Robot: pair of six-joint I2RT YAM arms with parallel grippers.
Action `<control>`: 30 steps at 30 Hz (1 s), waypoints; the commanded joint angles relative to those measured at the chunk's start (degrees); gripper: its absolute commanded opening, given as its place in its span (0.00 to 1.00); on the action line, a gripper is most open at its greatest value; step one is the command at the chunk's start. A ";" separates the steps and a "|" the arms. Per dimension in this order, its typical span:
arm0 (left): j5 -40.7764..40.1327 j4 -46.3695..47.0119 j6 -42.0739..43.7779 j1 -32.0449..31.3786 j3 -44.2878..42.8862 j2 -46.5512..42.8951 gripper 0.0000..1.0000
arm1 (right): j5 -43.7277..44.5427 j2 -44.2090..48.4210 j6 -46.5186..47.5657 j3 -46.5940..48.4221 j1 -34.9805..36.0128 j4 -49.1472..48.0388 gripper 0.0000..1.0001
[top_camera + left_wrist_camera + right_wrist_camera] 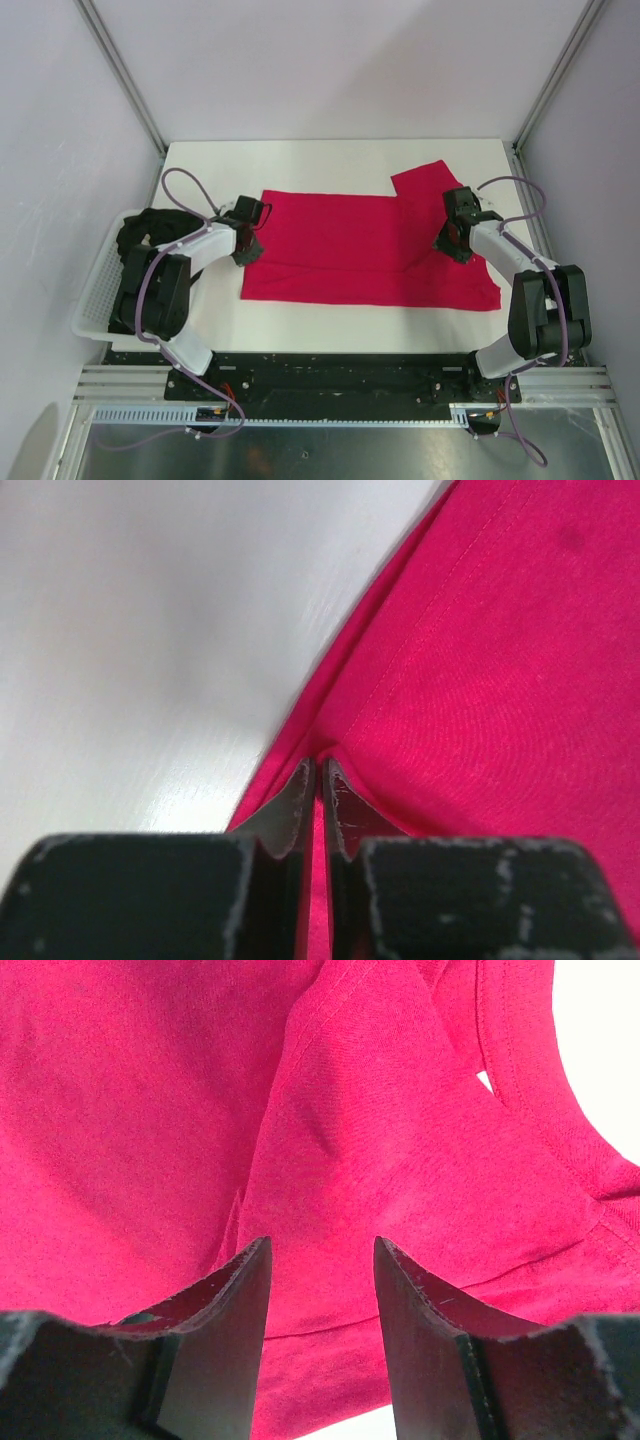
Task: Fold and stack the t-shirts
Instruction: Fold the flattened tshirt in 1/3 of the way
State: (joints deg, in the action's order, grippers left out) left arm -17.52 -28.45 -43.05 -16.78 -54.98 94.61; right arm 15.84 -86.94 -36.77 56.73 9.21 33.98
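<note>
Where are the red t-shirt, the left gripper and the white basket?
red t-shirt (350,250): top view, middle of the cloth.
left gripper (317,766): left wrist view, between fingertips.
white basket (93,300): top view, left wall.

From above and behind, the top view looks down; both wrist views sit close over the red t-shirt (370,250).

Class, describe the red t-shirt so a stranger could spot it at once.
In the middle of the white table lies the red t-shirt, flat, with one sleeve towards the far right. Unlike the dark cloth bundled in the white basket at left, it is bright crimson.
</note>
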 commanded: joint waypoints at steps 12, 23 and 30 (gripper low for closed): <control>-3.47 0.47 0.64 0.12 -1.00 -3.11 0.09 | 3.64 1.24 2.80 1.54 -0.58 -1.24 0.51; -3.89 0.56 2.98 0.16 -0.39 -5.80 0.47 | 6.89 -1.91 7.12 3.75 3.23 -4.29 0.51; -2.11 0.62 5.48 0.12 -0.96 -9.29 0.50 | 13.48 -7.99 6.38 7.25 6.10 0.11 0.50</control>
State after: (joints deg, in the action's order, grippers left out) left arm -19.29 -28.47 -39.90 -16.75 -54.98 89.03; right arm 22.96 -92.36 -30.79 61.01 13.96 31.68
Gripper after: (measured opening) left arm 0.500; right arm 0.502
